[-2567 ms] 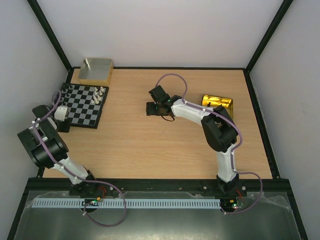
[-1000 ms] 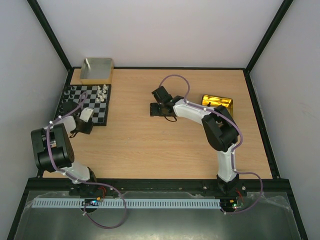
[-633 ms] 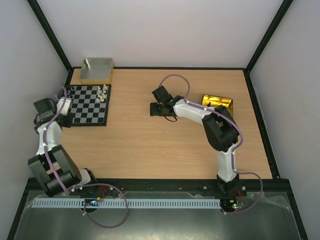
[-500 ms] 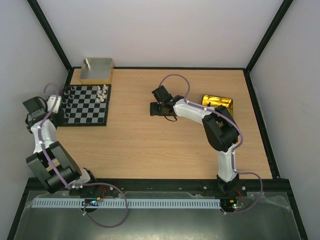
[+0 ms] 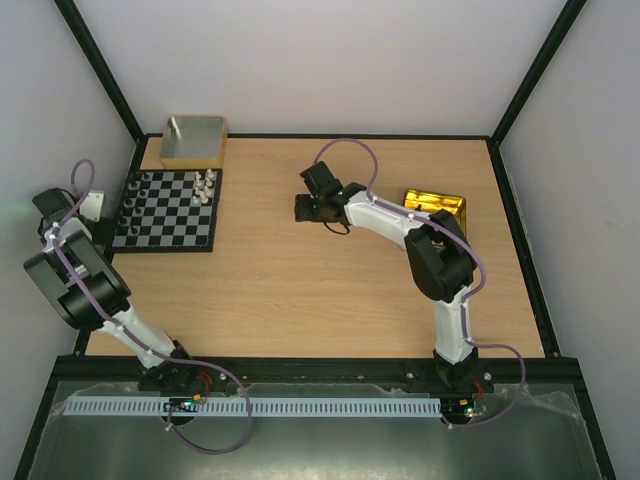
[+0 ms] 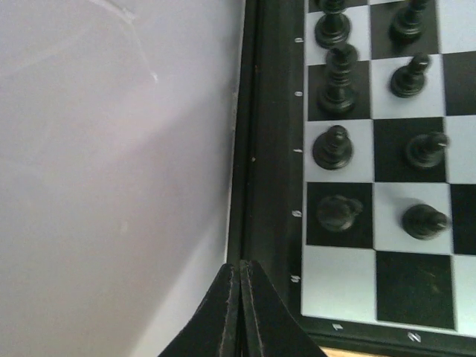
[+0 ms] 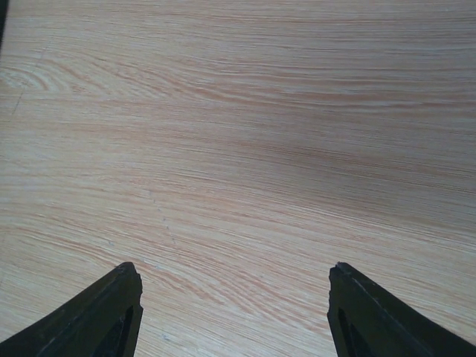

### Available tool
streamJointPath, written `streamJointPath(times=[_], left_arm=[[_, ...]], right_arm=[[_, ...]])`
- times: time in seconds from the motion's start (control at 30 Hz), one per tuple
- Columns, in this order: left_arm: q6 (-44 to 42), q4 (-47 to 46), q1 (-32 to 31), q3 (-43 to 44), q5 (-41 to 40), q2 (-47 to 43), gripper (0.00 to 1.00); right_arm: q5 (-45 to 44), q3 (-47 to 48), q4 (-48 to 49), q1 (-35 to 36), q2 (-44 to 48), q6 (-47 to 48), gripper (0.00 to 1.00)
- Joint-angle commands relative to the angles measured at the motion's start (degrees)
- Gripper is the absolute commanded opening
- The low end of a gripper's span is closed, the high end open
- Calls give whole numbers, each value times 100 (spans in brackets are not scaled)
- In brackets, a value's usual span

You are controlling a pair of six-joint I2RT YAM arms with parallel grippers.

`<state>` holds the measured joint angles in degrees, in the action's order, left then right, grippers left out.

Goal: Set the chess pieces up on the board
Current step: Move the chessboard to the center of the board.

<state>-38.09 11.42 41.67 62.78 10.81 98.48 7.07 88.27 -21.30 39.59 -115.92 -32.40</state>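
Pale wooden table, white walls; black-and-grey checked chessboard at ten o'clock, left gripper pinched shut beside it; right gripper wide, empty.

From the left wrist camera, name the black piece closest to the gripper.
The black piece lowest in the column next to the board's border. Every other piece stands farther up or farther right from the shut left gripper.

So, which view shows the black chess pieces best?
The left wrist view: the black chess pieces stand large on the board, each on its own square. The top external view shows them only as tiny dark specks along the board's left side. The right wrist view shows only the wooden table.
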Motion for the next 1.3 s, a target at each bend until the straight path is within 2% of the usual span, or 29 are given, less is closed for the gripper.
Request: streamJointPath(times=[0.0,0.63,0.97,1.27], left_arm=[[57,-321,69,269,-133,309,2],[443,-688,82,674,-113,1502,3],[539,-317,183,815,652,1650,3],[582,-57,181,898,1020,1845,2]], right_arm=[[-74,171,-197,-24,-188,-29,66],[-98,213,-252,-26,-220,26,66],[-109,315,-230,-27,-271,22,65],[-92,333,-208,-24,-303,41,65]])
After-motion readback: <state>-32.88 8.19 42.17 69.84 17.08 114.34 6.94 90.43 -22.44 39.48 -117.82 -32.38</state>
